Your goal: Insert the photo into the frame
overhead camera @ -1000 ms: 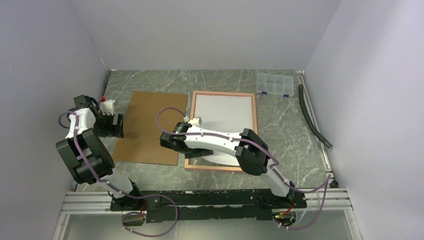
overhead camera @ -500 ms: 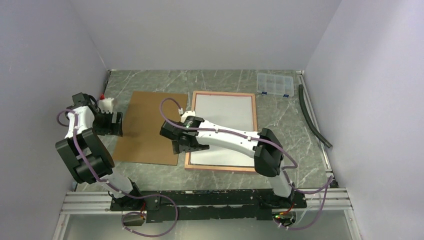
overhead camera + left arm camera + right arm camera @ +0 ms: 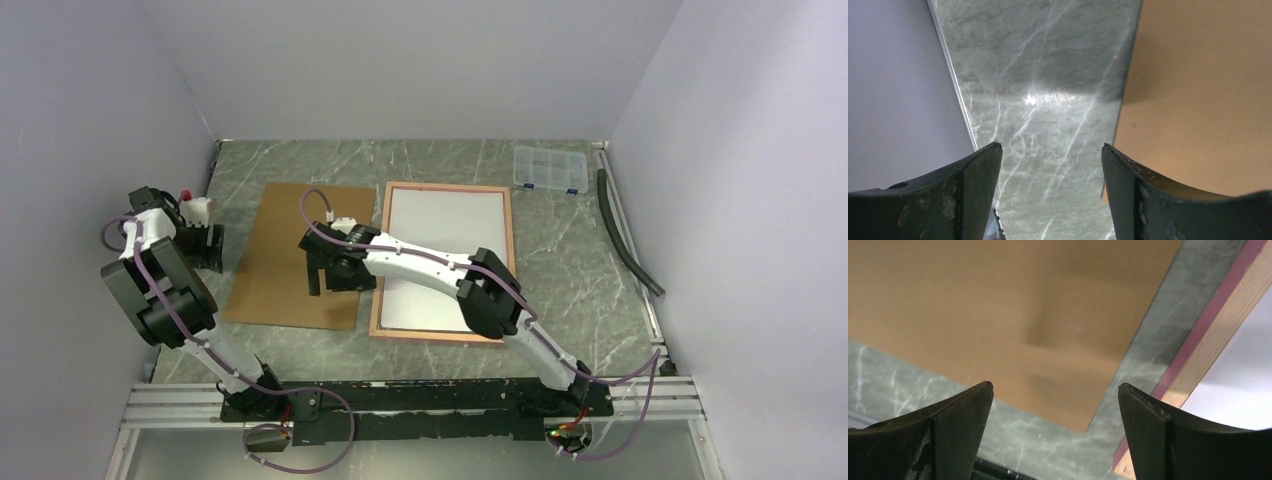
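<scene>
Overhead view of a green marble table (image 3: 440,160) with two robot arms reaching in from its near edge. The right gripper (image 3: 328,278) hangs over the right-hand part of a flat brown board (image 3: 280,240). Its jaws are wide apart, with nothing between them, and it touches nothing. The left gripper (image 3: 208,248) hangs over bare table just left of the board, close to the side wall (image 3: 100,120). Its jaws also stand apart and hold nothing.

The frame (image 3: 512,235) lies flat just right of the board, with a narrow strip of table between them. The photo (image 3: 450,230) lies inside the frame's border, plain white side up. The right arm crosses above the near half of the frame. At the far right, a clear compartment box (image 3: 548,168) lies close to the frame's far corner, and a black hose (image 3: 628,235) lies well apart from the frame.

The right wrist view shows detail the overhead view does not. Between its two dark fingers (image 3: 948,430) are a corner of the board, the strip of table, and the frame's edge. That edge has a pink side face and a wood-grain upper face, with the white photo beyond it.

The left wrist view shows marble between the fingers, the board's edge beside one finger, and the pale wall on the other side. Only the overhead view takes in the box and the hose.
</scene>
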`<state>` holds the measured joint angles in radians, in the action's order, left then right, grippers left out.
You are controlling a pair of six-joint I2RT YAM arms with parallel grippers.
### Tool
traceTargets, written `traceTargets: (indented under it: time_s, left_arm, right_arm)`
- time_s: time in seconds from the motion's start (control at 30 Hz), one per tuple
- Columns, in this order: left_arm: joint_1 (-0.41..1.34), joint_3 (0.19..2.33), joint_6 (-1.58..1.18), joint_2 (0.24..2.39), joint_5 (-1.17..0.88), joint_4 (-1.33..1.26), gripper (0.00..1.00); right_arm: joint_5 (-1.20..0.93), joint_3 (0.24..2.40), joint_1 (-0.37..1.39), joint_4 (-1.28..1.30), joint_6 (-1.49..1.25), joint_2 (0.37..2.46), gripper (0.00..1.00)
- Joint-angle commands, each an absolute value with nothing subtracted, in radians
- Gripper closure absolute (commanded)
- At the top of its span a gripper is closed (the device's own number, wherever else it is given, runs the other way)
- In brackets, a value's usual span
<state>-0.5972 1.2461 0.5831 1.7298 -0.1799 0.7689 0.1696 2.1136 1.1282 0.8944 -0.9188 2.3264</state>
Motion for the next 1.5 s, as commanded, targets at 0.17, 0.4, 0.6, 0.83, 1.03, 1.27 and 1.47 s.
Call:
traceTargets:
  time_s: [0.17,0.4,0.6,0.83,1.03,1.27,1.47]
  left_arm:
    - [-0.587,1.227,0.549,1.845,-0.128,0.632,0.35]
    - [-0.528,1.190,0.522,1.880,-0.110,0.600,0.46]
    - [-0.494,1.181,0.506,1.896,-0.149,0.632,0.48]
    - [-0.457,1.201,0.506,1.937,-0.232,0.712,0.58]
    - [-0.443,1.235,0.525,2.012,-0.281,0.780,0.66]
    - [-0.431,1.230,0.563,2.015,-0.314,0.821,0.71]
    - [-0.430,1.228,0.590,2.014,-0.327,0.838,0.73]
  right_arm:
    - [0.177,2.089,1.056,0.788,-1.006,2.377,0.00]
    - [0.196,2.100,1.043,0.830,-1.051,2.415,0.00]
    - [0.140,2.047,1.027,0.748,-1.076,2.430,0.00]
    - [0.006,2.002,1.010,0.553,-1.094,2.403,0.00]
    - [-0.091,1.967,0.991,0.407,-1.146,2.334,0.00]
    - [-0.196,1.844,0.991,0.101,-1.183,2.186,0.00]
    - [-0.313,1.592,1.010,-0.341,-1.169,2.026,0.01]
